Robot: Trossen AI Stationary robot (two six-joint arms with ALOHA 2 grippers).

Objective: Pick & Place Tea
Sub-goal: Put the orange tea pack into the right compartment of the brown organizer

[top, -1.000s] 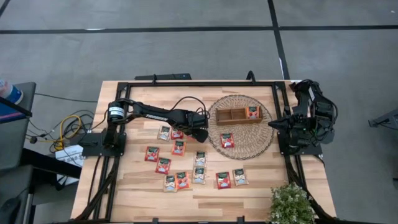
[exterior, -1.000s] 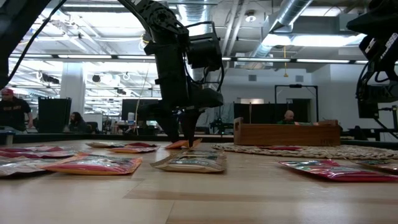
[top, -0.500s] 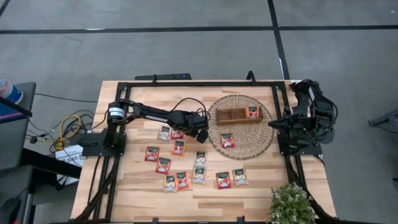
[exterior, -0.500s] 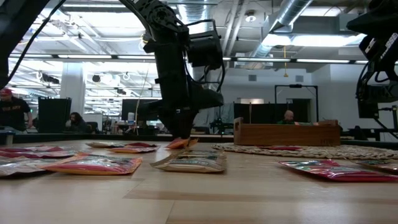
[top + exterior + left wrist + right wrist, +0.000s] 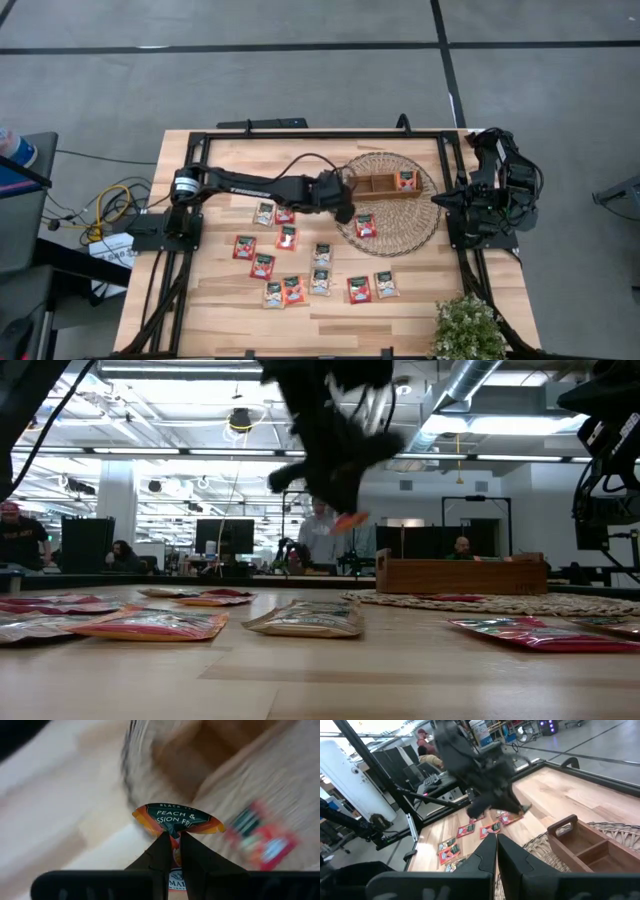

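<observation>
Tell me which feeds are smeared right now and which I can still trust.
Left wrist view: mat and tray smeared by motion, though the held tea sachet reads sharp. Low view: left gripper blurred, table sachets crisp. Right wrist view: left arm streaked, wooden tray clear. High view: steady, evenly lit, right gripper parked at the table's edge.

On the worktop [image 5: 220, 310], the wicker mat [image 5: 420, 232] lies toward two o'clock from the middle. The wooden tray [image 5: 380, 185] sits on the mat's twelve o'clock half, one tea sachet [image 5: 406, 180] in its three o'clock compartment; another sachet [image 5: 365, 226] lies on the mat at six o'clock of the tray. The left end effector [image 5: 345, 208] hangs above the mat's nine o'clock edge, pinching a sachet [image 5: 177, 820]. Loose sachets [image 5: 290, 290] spread over the worktop at seven o'clock of the mat. The right end effector [image 5: 440, 200] waits at three o'clock of the mat. A plant [image 5: 468, 328] stands at the five o'clock corner.
</observation>
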